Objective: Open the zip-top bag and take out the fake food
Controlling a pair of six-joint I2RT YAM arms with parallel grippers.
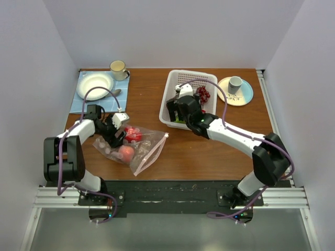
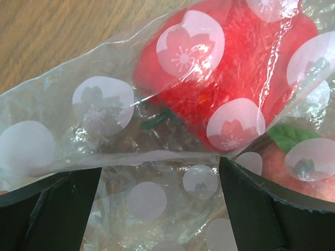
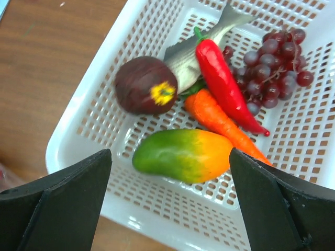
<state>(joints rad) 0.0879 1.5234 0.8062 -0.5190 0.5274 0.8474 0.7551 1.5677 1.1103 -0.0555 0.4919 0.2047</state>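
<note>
The zip-top bag [image 1: 148, 148] lies crumpled on the table at front left, its pink zip strip toward the right. Inside it show a red piece [image 2: 209, 68] and a pink-red round fruit [image 2: 296, 170]. My left gripper [image 2: 159, 175] stands open low over the bag's left end [image 1: 118, 130], with dotted plastic between its fingers. More fake food lies in the white basket [image 3: 157, 225]: mango [image 3: 183, 154], carrot [image 3: 214, 117], chili [image 3: 225, 83], grapes [image 3: 275, 68]. My right gripper [image 3: 170, 157] hangs open just above the mango, holding nothing.
The basket [image 1: 175, 78] also holds a grey fish [image 3: 193, 52] and a dark round fruit [image 3: 146, 86]. A white plate [image 1: 95, 84] on a blue cloth, a spoon and a cup [image 1: 118, 68] stand back left. A cup on a plate [image 1: 235, 86] stands back right.
</note>
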